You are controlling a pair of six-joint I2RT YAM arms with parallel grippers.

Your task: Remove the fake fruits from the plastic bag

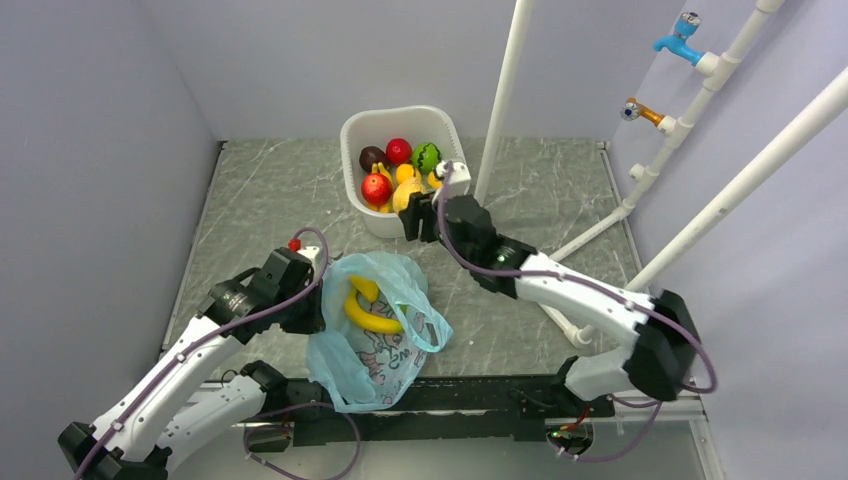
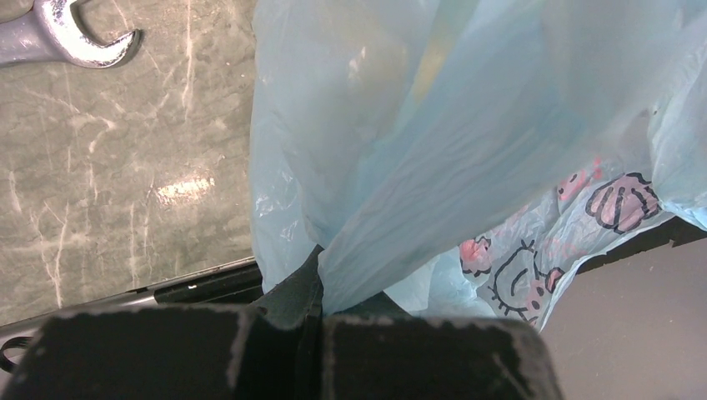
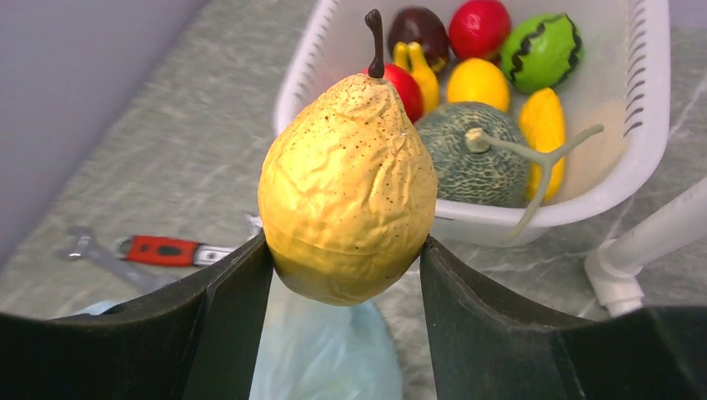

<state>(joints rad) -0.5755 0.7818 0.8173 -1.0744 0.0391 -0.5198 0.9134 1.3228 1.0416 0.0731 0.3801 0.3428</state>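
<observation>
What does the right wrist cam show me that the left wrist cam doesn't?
Only the right wrist: the right tool shut on a yellow pear, with the white basket and the other fruits in it behind. Only the left wrist: the left tool pinching a fold of the plastic bag, and the cartoon print on its side. Both: the bag, the grey table and the wrench, though its red handle shows only from the right wrist.
</observation>
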